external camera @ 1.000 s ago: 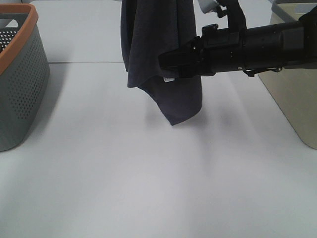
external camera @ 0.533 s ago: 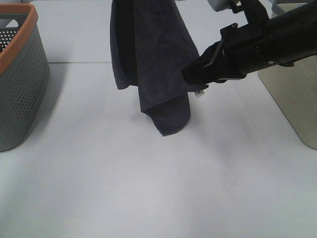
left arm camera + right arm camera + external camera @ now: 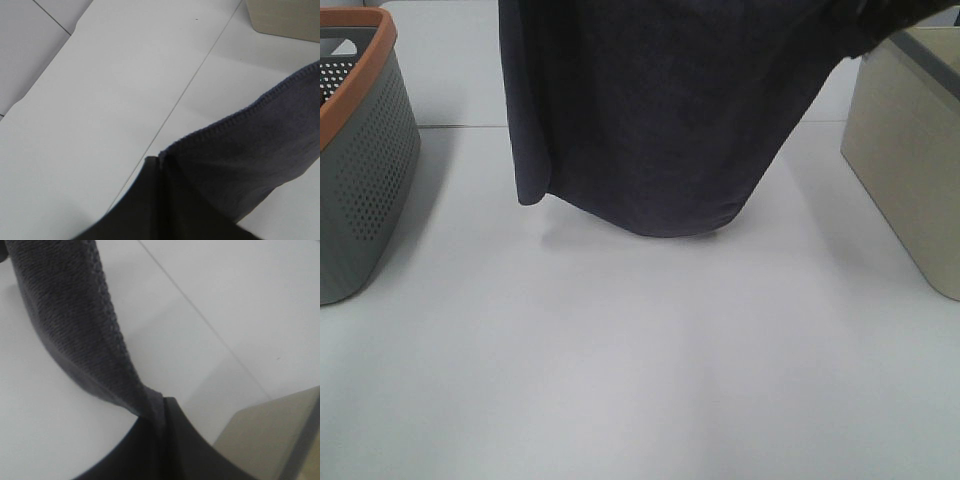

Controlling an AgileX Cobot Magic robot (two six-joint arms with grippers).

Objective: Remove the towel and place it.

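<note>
The dark charcoal towel [image 3: 660, 110] hangs spread wide above the white table in the exterior high view, its lower hem sagging just over the table. Both top corners run out of the frame at the top. In the left wrist view my left gripper [image 3: 159, 165] is shut on a hemmed corner of the towel [image 3: 250, 150]. In the right wrist view my right gripper [image 3: 161, 407] is shut on another hemmed edge of the towel [image 3: 70, 315]. The white tag does not show. Only a dark bit of the right arm [image 3: 890, 15] shows at the top right.
A grey perforated basket with an orange rim [image 3: 360, 150] stands at the left edge. A beige bin [image 3: 910, 150] stands at the right edge, also in the right wrist view [image 3: 270, 440] and the left wrist view [image 3: 285, 17]. The white table [image 3: 640, 370] stretches in front.
The right gripper, holding the towel's low corner, has pulled up and to the right out of the frame. The towel has gone from a narrow hanging bunch to a wide spread sheet.
</note>
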